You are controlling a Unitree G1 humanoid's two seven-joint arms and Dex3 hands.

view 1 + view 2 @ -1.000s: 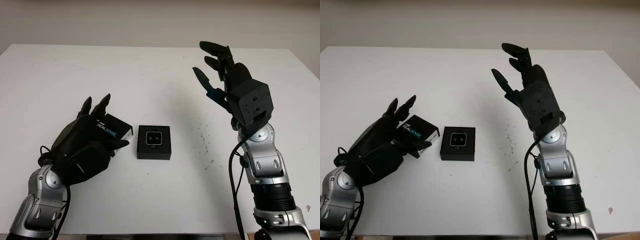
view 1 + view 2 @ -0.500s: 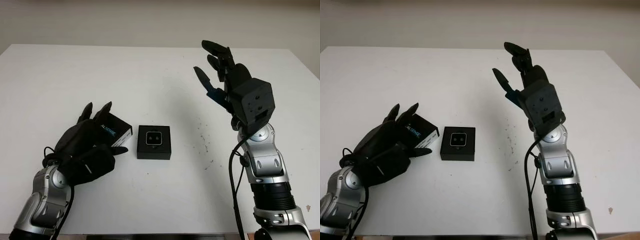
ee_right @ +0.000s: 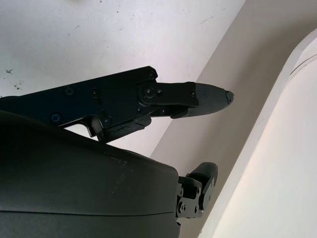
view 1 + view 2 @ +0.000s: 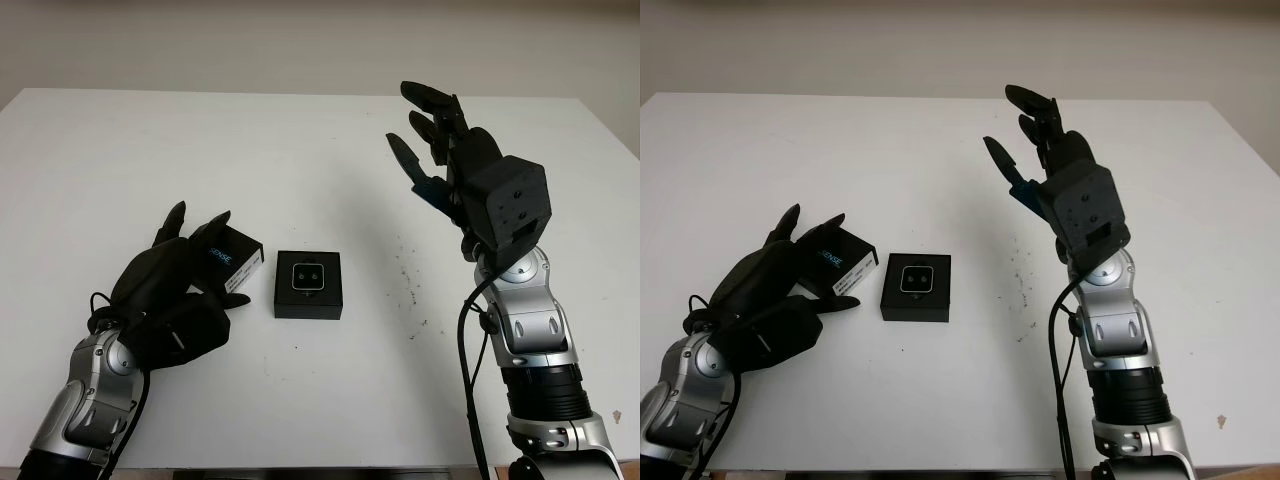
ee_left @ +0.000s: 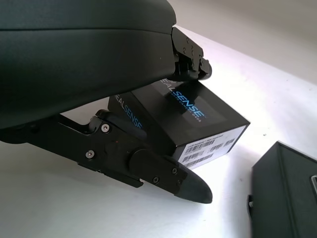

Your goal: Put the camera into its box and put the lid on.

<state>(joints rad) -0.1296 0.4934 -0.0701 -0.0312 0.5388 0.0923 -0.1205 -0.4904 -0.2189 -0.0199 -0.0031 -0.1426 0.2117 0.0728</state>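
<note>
A black box (image 4: 309, 297) lies at the table's middle with the small camera (image 4: 306, 275) set in it, lens side up. Just left of it is the black lid (image 4: 230, 258) with blue lettering, tilted on the table. My left hand (image 4: 205, 262) is open around the lid: the fingers (image 5: 190, 49) reach over its printed top (image 5: 198, 111) and the thumb (image 5: 163, 173) lies along its side. The box's corner (image 5: 287, 193) lies close beside the lid. My right hand (image 4: 420, 125) is held high over the table's right half, open and holding nothing.
The white table (image 4: 300, 170) stretches wide behind and around the box. Small dark specks (image 4: 408, 280) mark the surface right of the box. The table's far edge meets a pale wall (image 4: 300, 40).
My left hand has come down over the lid, so less of the lettered top shows. The right hand has hardly shifted. Box and camera are unmoved.
</note>
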